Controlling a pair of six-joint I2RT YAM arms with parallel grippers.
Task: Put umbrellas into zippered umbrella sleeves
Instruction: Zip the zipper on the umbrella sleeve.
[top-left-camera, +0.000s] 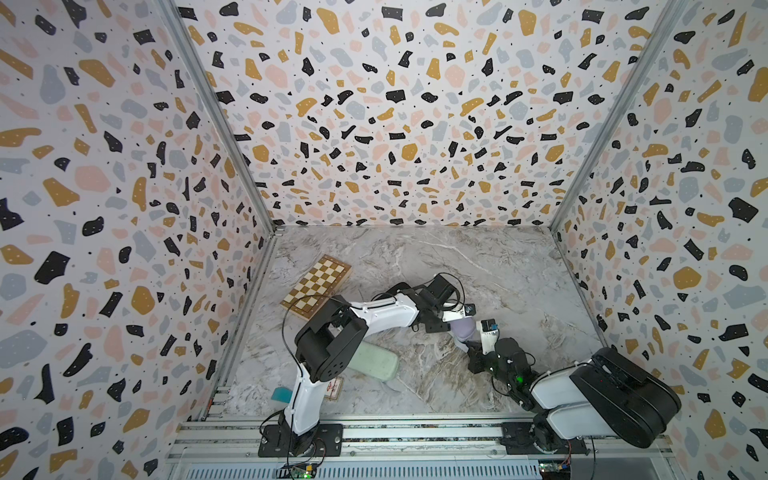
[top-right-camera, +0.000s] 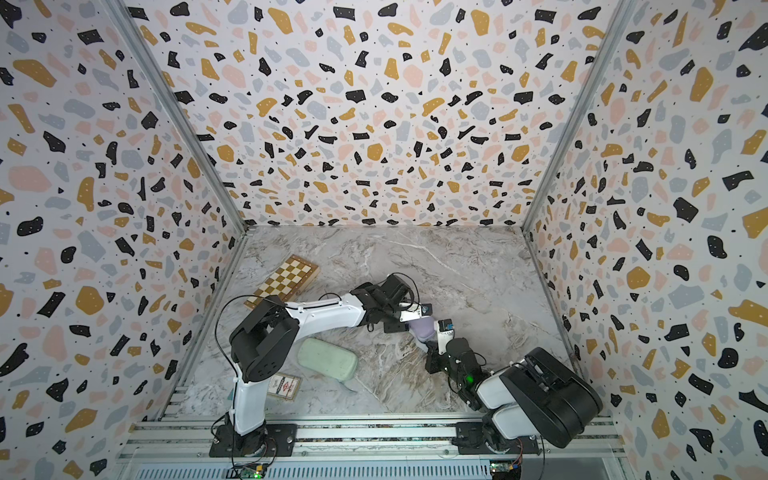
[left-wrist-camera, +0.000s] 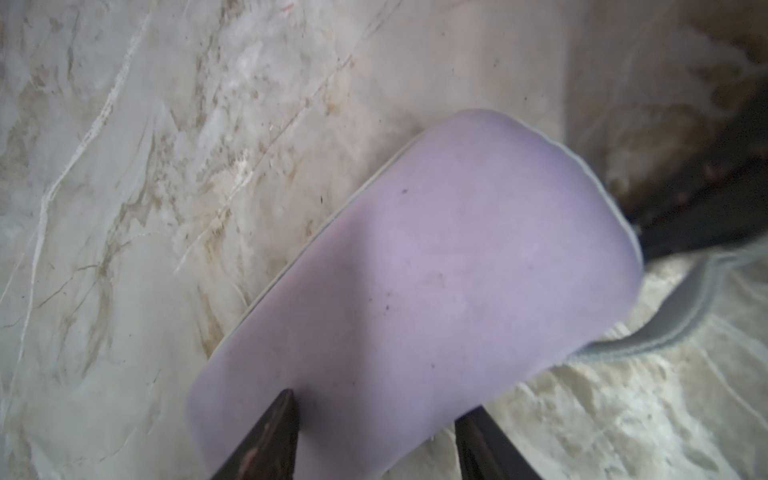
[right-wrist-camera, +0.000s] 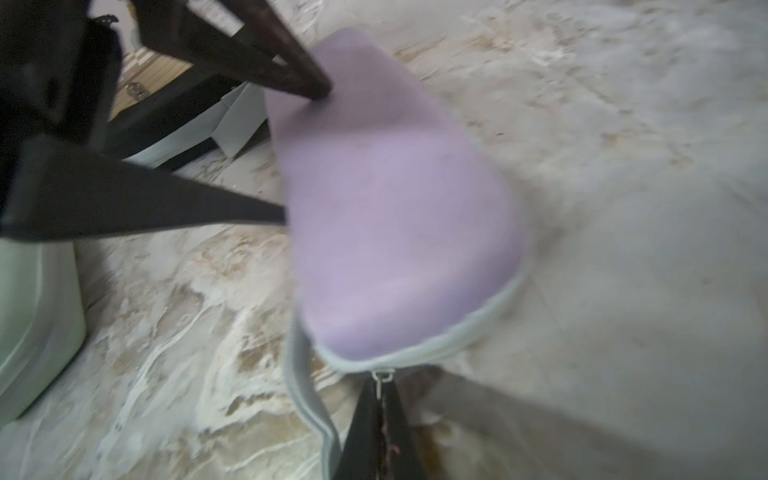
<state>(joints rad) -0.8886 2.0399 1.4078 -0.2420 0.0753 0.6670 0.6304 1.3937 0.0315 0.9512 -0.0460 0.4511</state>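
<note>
In both top views the left arm (top-left-camera: 386, 311) and right arm (top-left-camera: 511, 361) hide most of the lilac sleeve (top-left-camera: 463, 328). In a top view the left arm also covers the left end of the mint sleeve (top-left-camera: 374, 361). We find the right wrist view blurred, and there the zip pull (right-wrist-camera: 382, 376) is visible at the tips of the right fingers (right-wrist-camera: 370, 440).

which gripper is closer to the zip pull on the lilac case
Right: the right gripper is shut on the zip pull; the left gripper straddles the lilac case at its opposite end.

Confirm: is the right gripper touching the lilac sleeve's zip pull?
Touching. The right wrist view shows the right gripper shut on the metal zip pull at the lilac sleeve's end, no gap between them.
</note>
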